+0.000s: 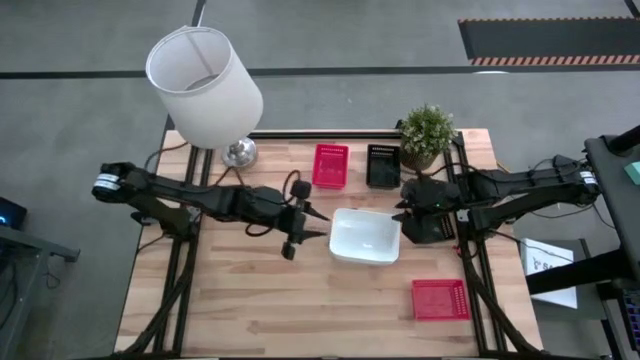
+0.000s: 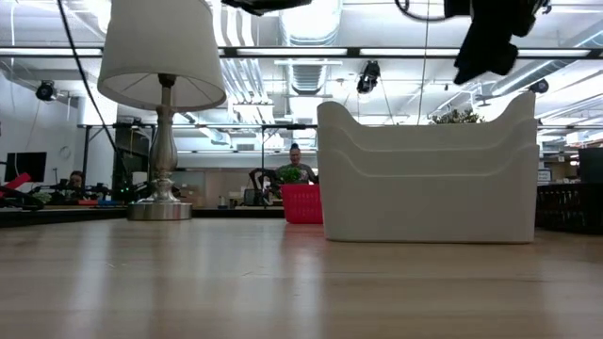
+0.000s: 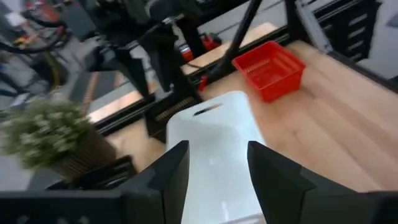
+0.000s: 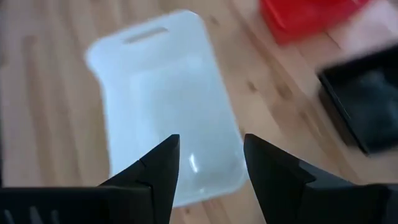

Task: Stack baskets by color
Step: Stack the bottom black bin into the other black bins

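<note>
White basket (image 1: 365, 237) between open grippers

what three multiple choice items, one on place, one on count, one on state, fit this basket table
1. Where does the white basket sit?
A. between the two grippers
B. under the lamp
C. on the black basket

2. How many red baskets are on the table?
A. one
B. two
C. three

3. How do the left gripper's fingers stand?
A. shut on the white basket
B. shut on nothing
C. open, holding nothing

Answers:
1 A: the high view shows it between the left gripper and the right gripper.
2 B: one red basket lies beside the black basket, and another red basket lies near the table's front edge on the right arm's side.
3 C: the left wrist view shows the fingers apart above the white basket.
</note>
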Available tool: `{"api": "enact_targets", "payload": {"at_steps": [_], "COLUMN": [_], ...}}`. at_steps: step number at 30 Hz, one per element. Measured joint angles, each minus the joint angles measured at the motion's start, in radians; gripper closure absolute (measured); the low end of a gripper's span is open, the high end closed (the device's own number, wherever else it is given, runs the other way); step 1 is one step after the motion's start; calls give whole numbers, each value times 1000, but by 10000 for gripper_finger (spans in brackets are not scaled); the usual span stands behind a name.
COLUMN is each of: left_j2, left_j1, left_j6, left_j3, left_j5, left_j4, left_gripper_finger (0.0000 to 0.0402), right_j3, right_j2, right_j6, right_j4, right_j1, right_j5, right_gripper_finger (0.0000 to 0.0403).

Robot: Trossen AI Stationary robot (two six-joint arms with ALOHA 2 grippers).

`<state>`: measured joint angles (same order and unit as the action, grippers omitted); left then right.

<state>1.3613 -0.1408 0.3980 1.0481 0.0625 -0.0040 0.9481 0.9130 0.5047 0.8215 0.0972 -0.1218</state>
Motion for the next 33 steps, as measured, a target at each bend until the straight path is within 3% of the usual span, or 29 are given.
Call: {"api": "enact_targets", "payload": {"at_steps": [11,18,22,33], "left_j2": [-134,-197,-227,-243], "left_j1": [2,2,2,2], "left_j6": [12,9,2,-1], "left_j3": [-112,-157,-178,-192], "left_j5": [151,182,182,182], "left_j4": [47,47,48,41], "left_gripper_finger": [255,255,255,255], "right_j3": [16,-11,-55,-128], "right_j2": [92,146,172,256], "right_j6": [207,32,-34,-105], "right_j4": [273,531,525,423], "right_j1": [-97,-111,-94,-37], "right_j5": [13,252,337,339], "right_gripper_finger": [232,232,232,232]}}
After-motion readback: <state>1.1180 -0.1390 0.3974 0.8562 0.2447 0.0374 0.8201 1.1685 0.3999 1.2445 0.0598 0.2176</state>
